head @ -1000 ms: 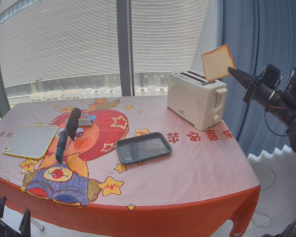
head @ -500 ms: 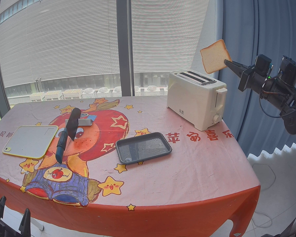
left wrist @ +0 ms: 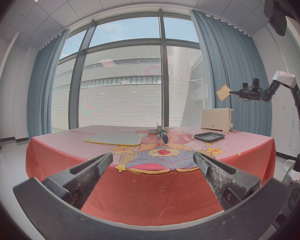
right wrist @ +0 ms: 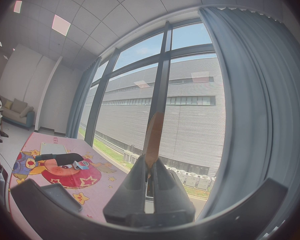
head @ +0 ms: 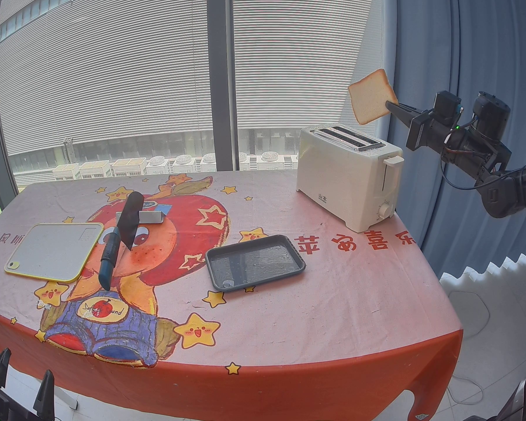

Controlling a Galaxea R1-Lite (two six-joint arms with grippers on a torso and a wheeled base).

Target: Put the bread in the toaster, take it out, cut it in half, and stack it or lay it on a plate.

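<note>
Right now your right gripper (head: 394,107) is clamped on the bread (head: 371,96), holding it in the upper right of the frame, clear above the toaster (head: 348,173), so you seem mid toaster step: next, lower it edge-on into a slot, or carry it off if toasted.

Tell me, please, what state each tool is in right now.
Left tool: open, holding nothing.
Right tool: closed on the bread, held up in the air.
</note>
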